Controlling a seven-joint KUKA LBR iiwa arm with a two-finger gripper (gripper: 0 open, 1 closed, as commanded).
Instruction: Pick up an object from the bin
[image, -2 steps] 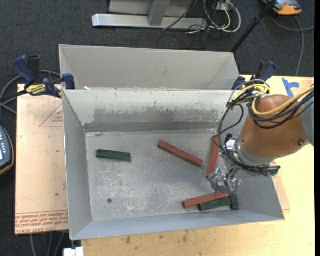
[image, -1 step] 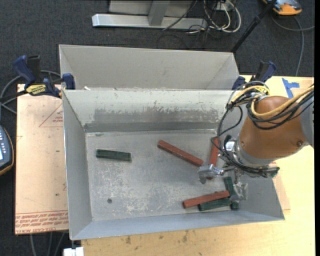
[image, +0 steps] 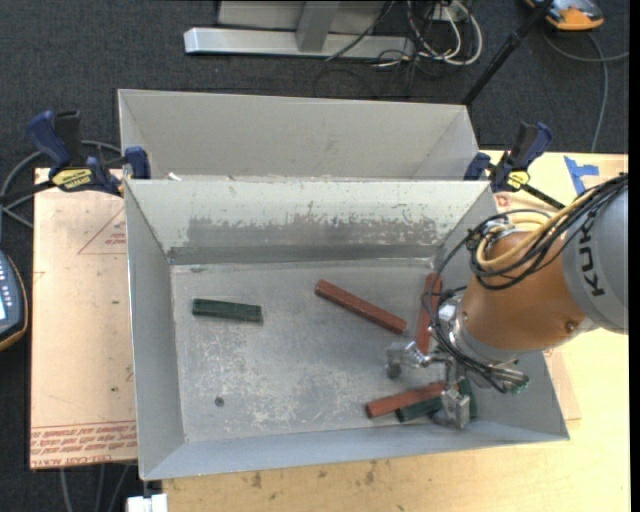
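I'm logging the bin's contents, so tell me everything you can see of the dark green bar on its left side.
The dark green rectangular bar is short, flat and straight-edged, matte, perhaps plastic or painted wood. It looks whole. It lies flat on the scuffed floor of the grey metal bin, in the left half, its length running nearly left to right, the right end slightly lower in the view. Only the floor touches it; the long reddish-brown bar lies well apart to its right.

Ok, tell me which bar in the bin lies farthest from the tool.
The dark green bar, lying alone on the left of the floor. The long red bar and the short red bar lie much nearer the tool.
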